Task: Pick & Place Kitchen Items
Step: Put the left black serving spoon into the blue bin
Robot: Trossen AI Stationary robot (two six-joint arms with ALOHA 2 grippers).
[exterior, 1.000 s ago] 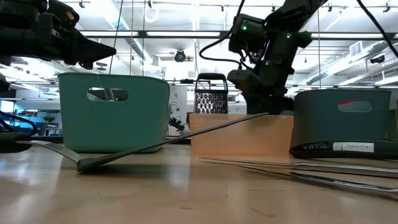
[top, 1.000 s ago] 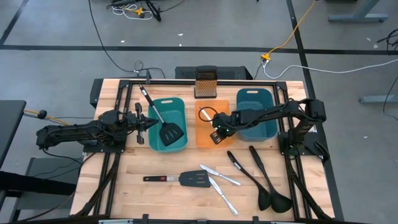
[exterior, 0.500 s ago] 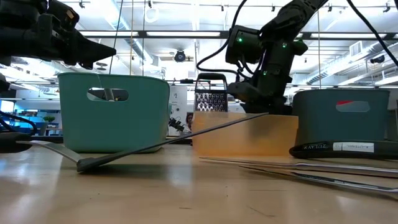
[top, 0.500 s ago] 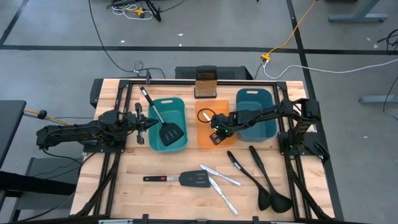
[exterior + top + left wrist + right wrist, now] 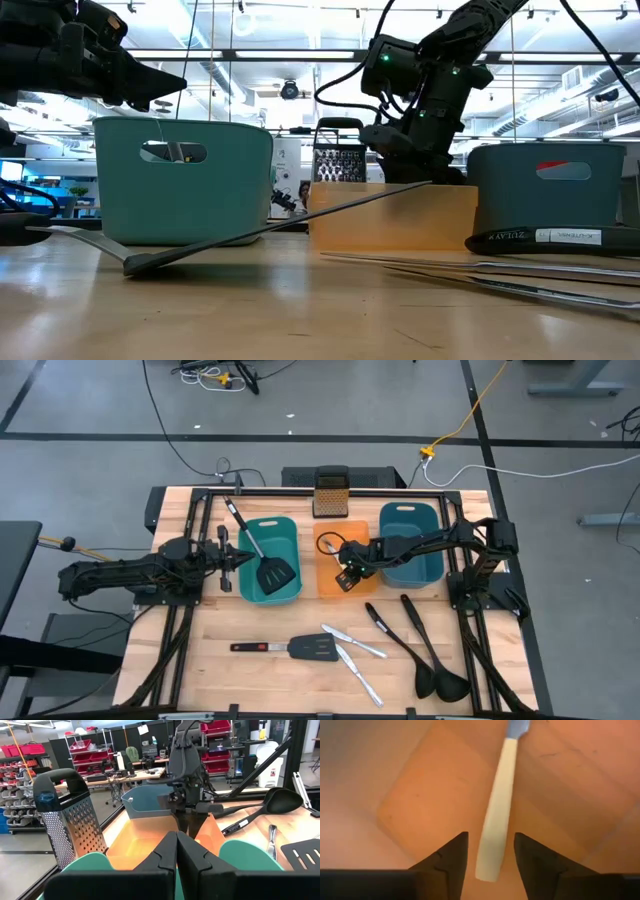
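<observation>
My right gripper (image 5: 490,855) hangs open over the orange bin (image 5: 328,575), pointing steeply down. A knife lies on the bin's floor, its pale yellow handle (image 5: 496,820) between the fingers with a gap on each side. My left gripper (image 5: 228,560) waits shut and level at the teal bin's left. A black slotted spatula (image 5: 270,572) lies in the teal bin (image 5: 290,530), its handle leaning over the far left rim. On the table lie a second spatula (image 5: 300,649), two silver knives (image 5: 352,643) and two black ladles (image 5: 425,650).
A metal box grater (image 5: 329,493) stands upright at the far edge behind the orange bin. A blue-grey bin (image 5: 412,540) sits right of the orange one, under my right arm. Bare wood shows at the near left of the table.
</observation>
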